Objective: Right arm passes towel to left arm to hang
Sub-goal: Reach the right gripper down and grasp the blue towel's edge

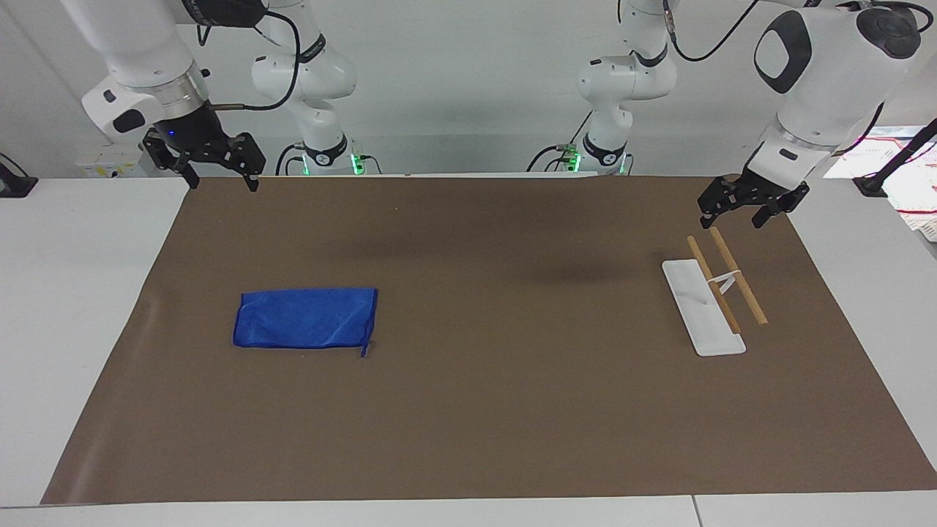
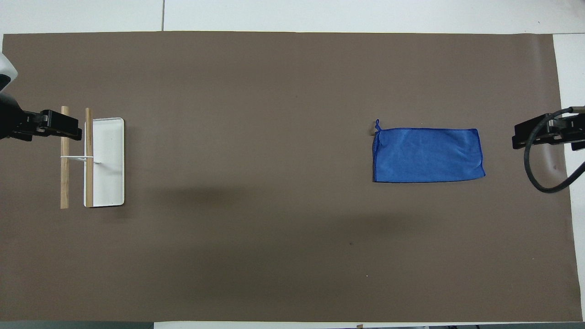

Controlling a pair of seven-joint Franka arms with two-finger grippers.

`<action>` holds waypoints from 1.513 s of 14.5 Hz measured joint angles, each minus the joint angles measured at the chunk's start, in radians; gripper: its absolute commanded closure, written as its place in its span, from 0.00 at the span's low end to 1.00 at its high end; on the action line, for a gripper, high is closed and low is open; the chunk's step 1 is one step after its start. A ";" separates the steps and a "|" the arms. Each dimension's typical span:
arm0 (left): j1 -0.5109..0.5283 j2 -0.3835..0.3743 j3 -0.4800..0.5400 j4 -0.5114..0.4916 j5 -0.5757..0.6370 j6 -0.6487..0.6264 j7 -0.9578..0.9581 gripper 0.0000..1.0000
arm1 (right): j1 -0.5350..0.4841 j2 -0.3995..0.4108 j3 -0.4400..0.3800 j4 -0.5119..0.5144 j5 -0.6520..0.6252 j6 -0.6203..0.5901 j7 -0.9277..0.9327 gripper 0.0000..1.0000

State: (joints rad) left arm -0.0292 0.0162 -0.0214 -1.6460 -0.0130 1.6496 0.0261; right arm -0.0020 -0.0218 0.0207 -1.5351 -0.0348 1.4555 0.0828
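The blue towel (image 1: 306, 318) lies flat and folded on the brown mat toward the right arm's end of the table, also seen in the overhead view (image 2: 428, 154). Its thin loop (image 2: 377, 123) sticks out at the corner farther from the robots, toward the table's middle. My right gripper (image 1: 223, 183), with the blue wrist light, hangs open and empty above the mat's edge, apart from the towel; it shows in the overhead view (image 2: 521, 137) too. My left gripper (image 1: 732, 219) hangs open and empty over the mat's edge by the rack, also in the overhead view (image 2: 68, 128).
A small rack (image 1: 706, 307) with a white base and two wooden rods stands toward the left arm's end of the table, also seen in the overhead view (image 2: 107, 183). The brown mat (image 1: 512, 410) covers most of the white table. Papers lie off the mat past the left arm.
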 measured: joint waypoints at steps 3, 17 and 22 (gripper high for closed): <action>0.000 0.000 0.000 0.000 0.000 0.000 0.000 0.00 | 0.000 0.000 0.000 0.000 0.000 0.000 0.000 0.00; 0.000 0.000 0.000 0.000 0.000 0.000 0.000 0.00 | -0.003 -0.024 0.000 -0.621 0.000 0.773 -0.020 0.00; 0.000 0.000 0.000 0.000 0.000 0.000 0.000 0.00 | -0.008 0.134 -0.002 -0.726 0.000 1.065 -0.052 0.00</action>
State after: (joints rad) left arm -0.0292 0.0162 -0.0213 -1.6461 -0.0130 1.6498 0.0261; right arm -0.0097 0.1123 0.0184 -2.2608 -0.0344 2.5205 0.0311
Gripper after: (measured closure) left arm 0.000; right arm 0.000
